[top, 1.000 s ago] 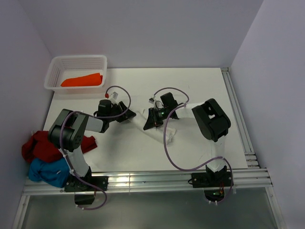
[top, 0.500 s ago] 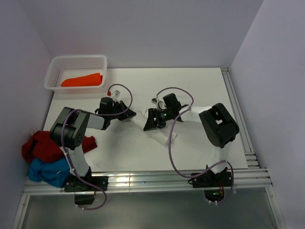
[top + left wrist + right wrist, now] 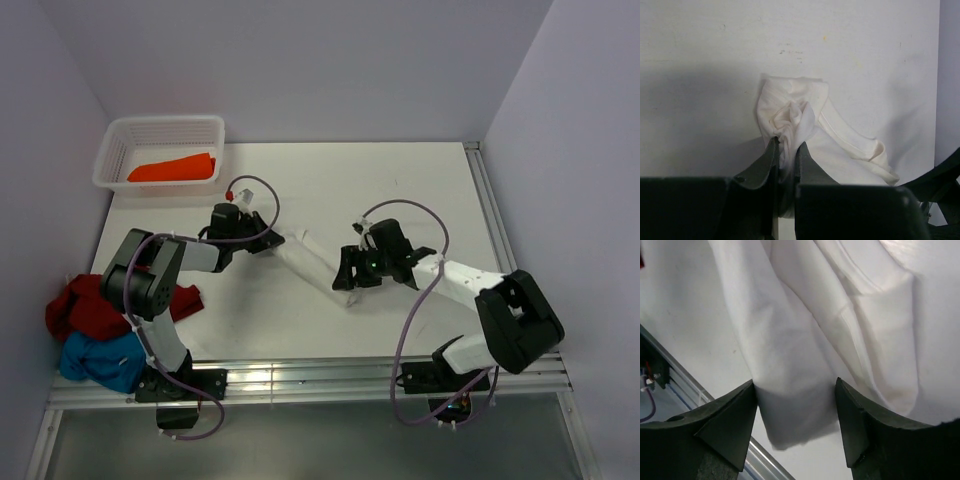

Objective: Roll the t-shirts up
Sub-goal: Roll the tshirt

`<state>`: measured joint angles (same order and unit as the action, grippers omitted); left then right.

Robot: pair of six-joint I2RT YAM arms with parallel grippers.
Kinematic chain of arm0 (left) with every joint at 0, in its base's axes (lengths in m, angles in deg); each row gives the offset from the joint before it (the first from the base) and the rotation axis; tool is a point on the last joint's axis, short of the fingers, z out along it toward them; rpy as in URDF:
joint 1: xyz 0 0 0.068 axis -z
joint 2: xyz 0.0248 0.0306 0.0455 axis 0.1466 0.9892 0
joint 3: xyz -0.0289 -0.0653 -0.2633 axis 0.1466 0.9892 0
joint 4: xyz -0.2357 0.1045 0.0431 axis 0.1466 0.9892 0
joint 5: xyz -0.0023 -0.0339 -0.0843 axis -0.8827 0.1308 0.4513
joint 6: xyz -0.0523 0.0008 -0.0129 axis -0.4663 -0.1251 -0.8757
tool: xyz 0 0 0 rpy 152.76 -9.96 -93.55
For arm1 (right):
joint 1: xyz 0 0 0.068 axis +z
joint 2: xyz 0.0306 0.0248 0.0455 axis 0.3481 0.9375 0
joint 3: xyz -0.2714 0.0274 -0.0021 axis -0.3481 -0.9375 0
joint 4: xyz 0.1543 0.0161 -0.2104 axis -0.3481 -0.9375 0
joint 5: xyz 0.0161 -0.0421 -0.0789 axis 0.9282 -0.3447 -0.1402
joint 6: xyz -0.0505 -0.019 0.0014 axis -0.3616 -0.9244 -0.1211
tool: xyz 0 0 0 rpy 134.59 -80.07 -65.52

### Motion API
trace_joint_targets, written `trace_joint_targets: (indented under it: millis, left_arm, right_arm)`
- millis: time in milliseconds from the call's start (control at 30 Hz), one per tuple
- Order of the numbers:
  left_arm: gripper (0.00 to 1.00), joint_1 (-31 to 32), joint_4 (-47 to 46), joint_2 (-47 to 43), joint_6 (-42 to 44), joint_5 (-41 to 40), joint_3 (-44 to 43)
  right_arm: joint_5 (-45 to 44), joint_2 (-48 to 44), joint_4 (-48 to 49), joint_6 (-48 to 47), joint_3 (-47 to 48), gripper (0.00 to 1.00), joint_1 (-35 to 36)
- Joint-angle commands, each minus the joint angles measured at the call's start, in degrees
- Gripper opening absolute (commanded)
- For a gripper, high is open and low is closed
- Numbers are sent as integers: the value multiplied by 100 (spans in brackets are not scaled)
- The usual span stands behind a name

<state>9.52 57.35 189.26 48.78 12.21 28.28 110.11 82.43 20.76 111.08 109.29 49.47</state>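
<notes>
The white t-shirt (image 3: 312,266) lies as a long narrow roll on the table, running diagonally between my two grippers. My left gripper (image 3: 268,241) is shut on its far-left end; in the left wrist view the jaws (image 3: 786,146) pinch a bunched knot of white cloth (image 3: 795,112). My right gripper (image 3: 346,281) is open over the near-right end; its fingers (image 3: 740,410) stand wide on either side of the cloth (image 3: 800,350). An orange t-shirt (image 3: 172,168) lies in the basket. A red t-shirt (image 3: 82,305) and a blue one (image 3: 100,360) are piled at the near left.
The white mesh basket (image 3: 160,130) stands at the far left corner. Aluminium rails run along the near edge (image 3: 320,378) and the right edge (image 3: 495,250) of the table. The left arm's base stands beside the red and blue pile.
My right gripper has moved toward the near right along the white t-shirt, which is about as long as before. My left gripper has stayed put, holding its end.
</notes>
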Motion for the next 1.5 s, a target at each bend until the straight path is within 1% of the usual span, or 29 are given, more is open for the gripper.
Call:
trace_joint_targets:
  millis: [0,33,67,133,167,200,267,367,400,433,467,500,533,567,633,667,733,767,933,1033,1067,1233,1300,1333,1400,1467]
  left_arm:
    - [0,41,315,-232,307,-430,-74]
    - [1,50,350,-267,315,-457,-65]
    - [0,76,368,-285,316,-518,-74]
    - [0,103,394,-337,342,-571,-57]
    - [0,120,420,-364,342,-588,-48]
    - [0,129,429,-381,351,-650,-39]
    - [0,164,464,-434,368,-703,-21]
    - [0,226,535,-513,403,-843,14]
    - [0,243,570,-522,421,-887,23]
    - [0,261,579,-574,421,-957,31]
    - [0,287,579,-592,430,-984,75]
    - [0,305,570,-662,421,-1019,110]
    - [0,322,561,-680,412,-1080,137]
    - [0,331,561,-715,412,-1107,198]
    - [0,375,544,-785,395,-1177,242]
    - [0,428,544,-803,386,-1291,286]
    - [0,498,535,-847,351,-1388,356]
    - [0,577,509,-856,333,-1493,418]
    - [0,744,465,-865,228,-1713,550]
    - [0,780,526,-856,219,-1793,541]
    - [0,788,552,-856,219,-1819,533]
    - [0,797,623,-909,201,-1889,541]
    - [0,797,631,-926,210,-1889,550]
    - [0,797,649,-944,210,-1907,567]
    - [0,797,666,-961,210,-1916,576]
    - [0,806,667,-979,210,-1916,611]
  right_arm:
    - [-708,-559,-275,172,-400,68,25]
    - [-771,-751,-275,217,-479,63,25]
    - [-815,-814,-258,313,-610,49,25]
    - [-868,-911,-205,419,-725,33,25]
    - [-859,-911,-170,515,-804,15,25]
    - [-859,-894,-109,568,-839,9,25]
    - [-850,-780,-21,691,-945,4,25]
    - [-850,-718,85,875,-1015,4,34]
    - [-955,-753,94,937,-1033,4,17]
    - [-1156,-797,77,1007,-1051,10,17]
    - [-1254,-832,76,1147,-1112,33,17]
    - [-1342,-867,50,1218,-1156,41,8]
    - [-1403,-972,59,1297,-1243,56,8]
    - [-1474,-1042,102,1481,-1305,62,8]
    - [-1562,-1279,173,1614,-1411,69,16]
    - [-1649,-1350,138,1702,-1455,74,8]
    - [-1939,-1578,24,1755,-1481,75,8]
    - [-2027,-1640,-28,1799,-1481,79,8]
    - [-2361,-1808,-275,1861,-1473,81,8]
    - [-2493,-1650,-301,1940,-1446,82,16]
    - [-2494,-1589,-275,2009,-1446,84,8]
    - [-2616,-1001,111,2317,-1516,85,8]
    - [-2608,-886,410,2432,-1560,84,8]
    - [-2660,-772,471,2536,-1578,80,16]
    - [-2705,-666,664,2625,-1622,76,8]
    - [-2959,-551,726,2704,-1657,71,17]
